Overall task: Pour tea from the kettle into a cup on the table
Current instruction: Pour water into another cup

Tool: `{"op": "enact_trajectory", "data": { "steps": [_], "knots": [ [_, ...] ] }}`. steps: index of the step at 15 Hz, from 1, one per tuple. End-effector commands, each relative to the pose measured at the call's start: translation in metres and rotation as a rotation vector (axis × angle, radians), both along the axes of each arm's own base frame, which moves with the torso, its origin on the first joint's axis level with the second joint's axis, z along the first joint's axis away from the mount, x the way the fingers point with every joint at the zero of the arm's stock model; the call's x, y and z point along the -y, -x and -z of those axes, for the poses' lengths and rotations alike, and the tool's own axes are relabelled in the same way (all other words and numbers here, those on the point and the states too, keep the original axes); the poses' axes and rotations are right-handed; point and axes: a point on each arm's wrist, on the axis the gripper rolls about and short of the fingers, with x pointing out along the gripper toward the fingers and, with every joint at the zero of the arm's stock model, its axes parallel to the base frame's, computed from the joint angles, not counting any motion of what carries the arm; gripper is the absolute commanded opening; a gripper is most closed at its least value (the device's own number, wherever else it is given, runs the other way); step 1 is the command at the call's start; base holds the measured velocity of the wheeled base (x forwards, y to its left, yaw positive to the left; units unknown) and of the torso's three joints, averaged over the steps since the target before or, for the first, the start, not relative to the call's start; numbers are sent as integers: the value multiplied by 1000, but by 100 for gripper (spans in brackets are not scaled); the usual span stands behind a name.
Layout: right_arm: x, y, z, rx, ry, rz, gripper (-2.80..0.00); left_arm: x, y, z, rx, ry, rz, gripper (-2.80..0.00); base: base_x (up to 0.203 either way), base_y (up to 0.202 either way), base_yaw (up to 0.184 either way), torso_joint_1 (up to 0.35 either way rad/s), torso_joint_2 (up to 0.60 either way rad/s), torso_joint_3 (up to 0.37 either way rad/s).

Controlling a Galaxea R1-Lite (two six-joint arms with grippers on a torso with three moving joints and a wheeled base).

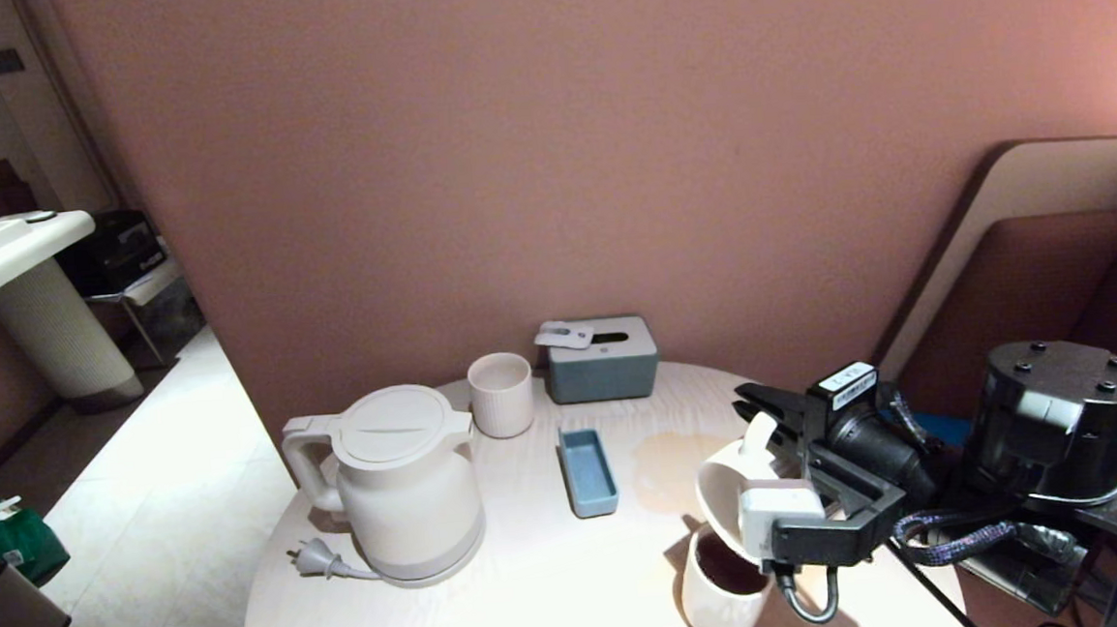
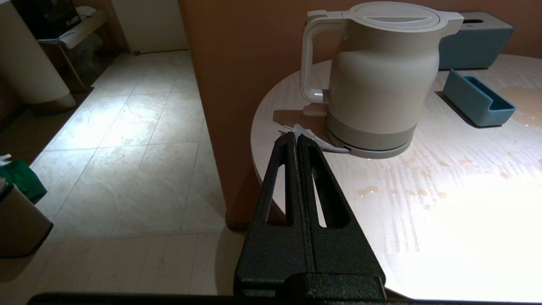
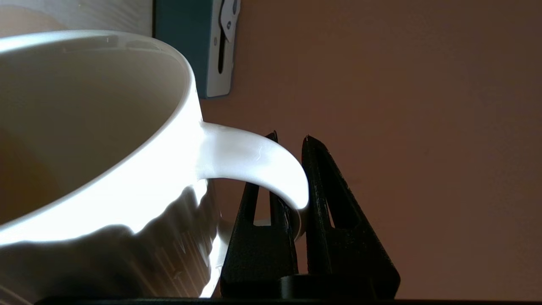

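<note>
At the lower right of the head view, the right gripper (image 1: pixel 769 431) pinches the small ear handle of a smooth white mug (image 1: pixel 730 497), which is tipped on its side with its mouth facing the lower left of the frame. In the right wrist view the curved handle passes between the two black fingers (image 3: pixel 326 203), which close on it from both sides, while the mug's body (image 3: pixel 97 140) fills the left half of that frame, beside the fingers rather than between them. Directly below the tilted mug, near the bottom edge of the head view, a second white cup (image 1: pixel 721 590) stands upright on the round pale wood-grain table (image 1: pixel 535 567) and holds dark reddish-brown tea (image 1: pixel 729 567). The large white electric kettle (image 1: pixel 404 483) with its loop handle and flat lid stands upright at centre left of the table, well apart from the right gripper, its plug (image 1: pixel 317 559) lying beside its grey base. A white ribbed tumbler (image 1: pixel 501 393), a grey-blue tissue box (image 1: pixel 603 359) and a small blue tray (image 1: pixel 588 472) sit farther back. In the left wrist view the left gripper (image 2: pixel 296 137) has its fingers pressed together, holding nothing, short of the table's edge with the kettle (image 2: pixel 377 76) beyond it.
</note>
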Motion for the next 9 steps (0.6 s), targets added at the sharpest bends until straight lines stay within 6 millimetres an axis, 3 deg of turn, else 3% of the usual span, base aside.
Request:
{"op": "enact_trajectory", "data": {
  "steps": [1, 9],
  "knots": [
    [-1, -1, 2, 9, 28, -4, -280, 0, 0, 0, 1, 0, 0, -280, 0, 0, 0, 0, 0, 0],
    [-2, -3, 3, 40, 102, -14, -280, 0, 0, 0, -1, 0, 0, -280, 0, 0, 0, 0, 0, 0]
  ]
}}
